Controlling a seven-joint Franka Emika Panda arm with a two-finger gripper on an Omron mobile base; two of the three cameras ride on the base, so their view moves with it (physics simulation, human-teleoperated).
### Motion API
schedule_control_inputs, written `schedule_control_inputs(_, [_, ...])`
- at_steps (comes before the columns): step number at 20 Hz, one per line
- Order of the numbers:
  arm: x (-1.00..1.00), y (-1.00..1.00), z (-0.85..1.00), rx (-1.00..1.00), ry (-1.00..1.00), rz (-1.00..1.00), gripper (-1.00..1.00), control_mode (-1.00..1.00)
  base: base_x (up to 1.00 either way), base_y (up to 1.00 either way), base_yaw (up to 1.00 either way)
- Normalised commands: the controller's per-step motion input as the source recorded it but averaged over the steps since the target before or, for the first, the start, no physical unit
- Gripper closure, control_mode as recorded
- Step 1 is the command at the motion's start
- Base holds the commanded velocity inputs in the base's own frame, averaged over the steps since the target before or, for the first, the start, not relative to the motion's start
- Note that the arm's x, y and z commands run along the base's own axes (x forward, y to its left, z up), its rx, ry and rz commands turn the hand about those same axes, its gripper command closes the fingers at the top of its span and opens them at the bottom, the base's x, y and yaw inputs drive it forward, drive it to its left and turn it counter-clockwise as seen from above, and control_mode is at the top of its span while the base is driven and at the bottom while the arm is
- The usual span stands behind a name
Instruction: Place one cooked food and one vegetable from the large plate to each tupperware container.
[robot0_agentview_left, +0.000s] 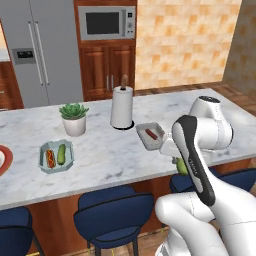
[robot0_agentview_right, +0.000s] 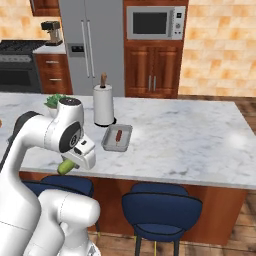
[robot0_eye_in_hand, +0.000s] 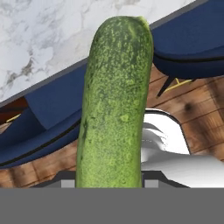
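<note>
1. Bench (robot0_agentview_left: 100, 150): a long marble island with blue stools along its near edge. It carries a potted plant (robot0_agentview_left: 74, 118), a paper towel roll (robot0_agentview_left: 121, 106) and both containers.
2. Large plate (robot0_agentview_left: 4, 159): only its red rim shows, at the far left edge of the left base view, on the bench.
3. Teal container (robot0_agentview_left: 56, 156): sits near the plant. It holds one sausage in a bun (robot0_agentview_left: 50, 158) and one cucumber side by side; this tub looks complete.
4. Grey container (robot0_agentview_right: 117, 138): sits just beside the paper towel roll. It holds one plain sausage (robot0_agentview_right: 119, 135) and no vegetable yet.
5. Held cucumber (robot0_eye_in_hand: 116, 100): carried in the jaws (robot0_agentview_right: 68, 165) off the near edge of the bench, over the stools, above bench height. In the hand view it runs lengthwise away from the hand.
6. Jaw state: closed about the lower end of the cucumber; the contact itself is hidden by its body.
7. Handling judgement: the cucumber is probably light, stiff and smooth-skinned, so an end grip may let it pivot or slip. A hold nearer mid-length would be steadier.
8. Remaining step, as judged: move the cucumber and lay it beside the sausage in the grey container.
</note>
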Motion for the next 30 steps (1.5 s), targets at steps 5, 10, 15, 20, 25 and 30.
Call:
schedule_control_inputs(5, [0.00, 0.00, 0.00, 0.00, 0.00, 0.00, 1.00, 1.00, 0.20, 0.00, 0.02])
schedule_control_inputs(10, [0.44, 0.00, 0.00, 0.00, 0.06, 0.07, 1.00, -1.00, 0.00, 0.00, 0.00])
schedule_control_inputs(15, [0.89, 0.01, 0.04, -0.09, 0.00, 0.09, 1.00, -1.00, 0.00, 0.00, 0.00])
schedule_control_inputs(20, [1.00, -0.22, -0.11, -0.12, -0.01, 0.15, 1.00, -1.00, 0.00, 0.00, 0.00])
schedule_control_inputs(25, [1.00, -0.06, -0.29, -0.15, 0.19, 0.11, 1.00, -1.00, 0.00, 0.00, 0.00])
schedule_control_inputs(30, [1.00, 0.01, -0.27, -0.03, 0.08, -0.01, 1.00, -1.00, 0.00, 0.00, 0.00])
